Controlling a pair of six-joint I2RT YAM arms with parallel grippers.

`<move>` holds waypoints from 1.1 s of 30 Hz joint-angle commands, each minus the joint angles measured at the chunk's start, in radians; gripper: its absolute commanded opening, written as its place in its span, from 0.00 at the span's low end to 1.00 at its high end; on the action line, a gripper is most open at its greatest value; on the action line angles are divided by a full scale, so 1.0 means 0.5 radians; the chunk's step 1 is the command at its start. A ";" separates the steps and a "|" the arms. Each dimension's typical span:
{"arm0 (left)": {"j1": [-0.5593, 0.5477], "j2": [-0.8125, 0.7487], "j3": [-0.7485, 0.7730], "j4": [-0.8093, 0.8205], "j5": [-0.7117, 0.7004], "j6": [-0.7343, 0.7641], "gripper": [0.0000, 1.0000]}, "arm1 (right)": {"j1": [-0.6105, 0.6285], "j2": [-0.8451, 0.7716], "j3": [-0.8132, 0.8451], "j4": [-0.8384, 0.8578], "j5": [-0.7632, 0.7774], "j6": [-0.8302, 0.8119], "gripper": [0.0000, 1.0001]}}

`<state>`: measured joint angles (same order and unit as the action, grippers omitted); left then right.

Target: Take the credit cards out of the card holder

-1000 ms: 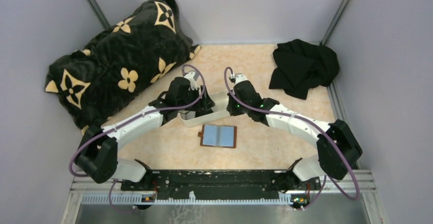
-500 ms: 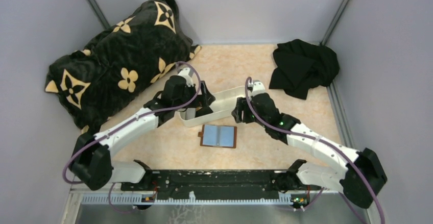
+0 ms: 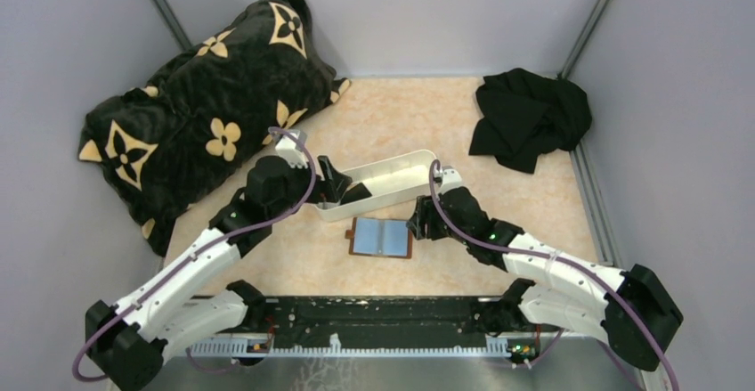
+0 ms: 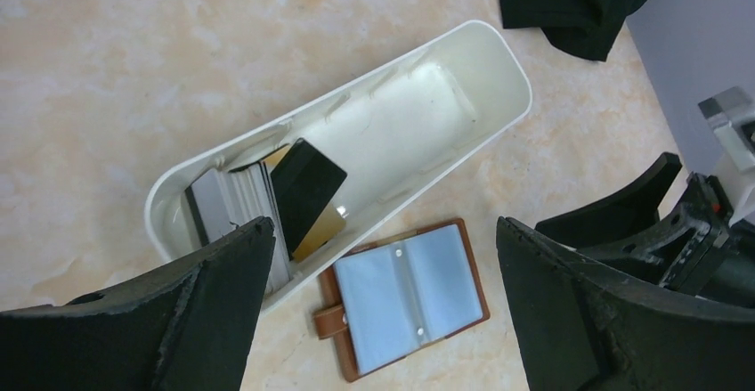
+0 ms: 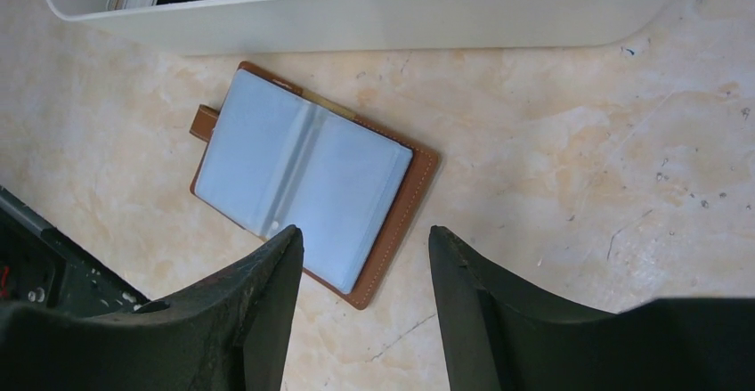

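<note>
Cushion (image 3: pixel 205 115): black with tan flowers, far left.
Left gripper (image 3: pixel 345 186): fingers spread wide, nothing between them, above the left end of the tray.
Credit cards (image 4: pixel 267 199): stacked on edge in the tray's left end, one dark card tilted on top.
Tray (image 3: pixel 418 158): long, white, lying slantwise mid-table.
Card holder (image 3: pixel 381 238): open flat, blue-grey pockets up, just near of the tray.
Right gripper (image 5: pixel 363 231): fingers partly apart, empty, over the holder's right edge.
Black cloth (image 3: pixel 530 119): crumpled, far right.

Brown card holder (image 5: pixel 307 182) open and flat on the tabletop (image 4: pixel 178 52), blue-grey pockets up. Grey and dark credit cards (image 4: pixel 267 199) on edge in one end of the white tray (image 4: pixel 418 119), one tilted.
</note>
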<state>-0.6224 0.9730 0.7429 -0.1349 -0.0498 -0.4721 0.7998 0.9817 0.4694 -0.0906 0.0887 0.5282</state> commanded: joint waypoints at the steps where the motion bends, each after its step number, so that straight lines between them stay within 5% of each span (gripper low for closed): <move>1: -0.007 -0.220 -0.143 -0.065 -0.077 0.111 1.00 | 0.027 -0.032 -0.001 0.182 0.063 0.076 0.55; 33: -0.007 -0.202 -0.173 -0.101 -0.094 0.100 1.00 | 0.026 -0.049 0.027 0.175 0.145 0.074 0.53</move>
<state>-0.6224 0.8703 0.6533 -0.1883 -0.0975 -0.4286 0.8051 0.9817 0.4690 -0.0463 0.1413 0.5694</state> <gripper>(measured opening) 0.998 0.533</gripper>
